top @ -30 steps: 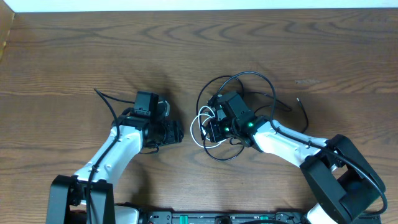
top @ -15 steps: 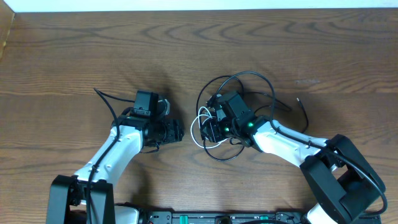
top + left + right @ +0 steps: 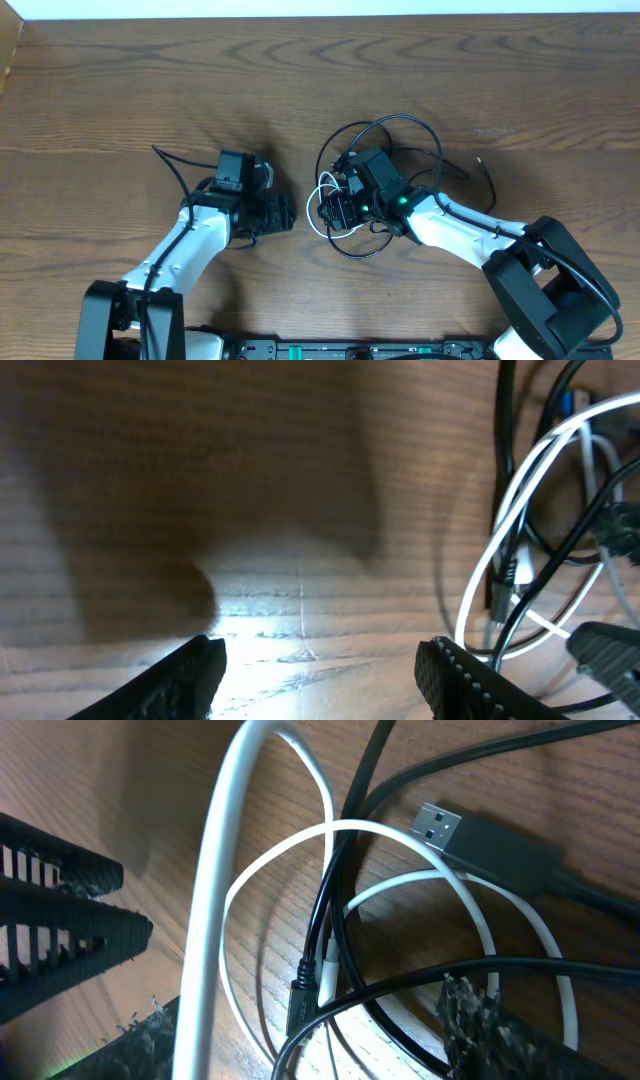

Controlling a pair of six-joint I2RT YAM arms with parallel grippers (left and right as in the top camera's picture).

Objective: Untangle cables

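The cables (image 3: 385, 121) lie in one tangled heap on the desk (image 3: 120, 80), a little to the right of its middle. The black cords make wide loops around the heap, and one black end (image 3: 487, 172) lies out alone on the right side. The white cable (image 3: 314, 218) is curled in a few loops at the left edge of the heap.

The right pincer (image 3: 335, 207) is low over the left part of the heap and points toward the left arm. In the right wrist view its fingers (image 3: 478, 1018) stand apart, and several cords lie in the gap between them. The white cable (image 3: 215, 920) crosses there over a black cord (image 3: 338, 935). Whether any finger touches a cord, I cannot tell. Nothing is clamped. A flat metal USB plug (image 3: 438, 823) on a black cord lies just beyond, beside the white loops.

The left pincer (image 3: 283, 212) is just left of the heap, close to the desk, and points to the right toward it. In the left wrist view its fingers (image 3: 190, 672) are also apart, with only bare wood between them. The white and black loops (image 3: 520, 510) are just beside its right finger, but not inside the gap.
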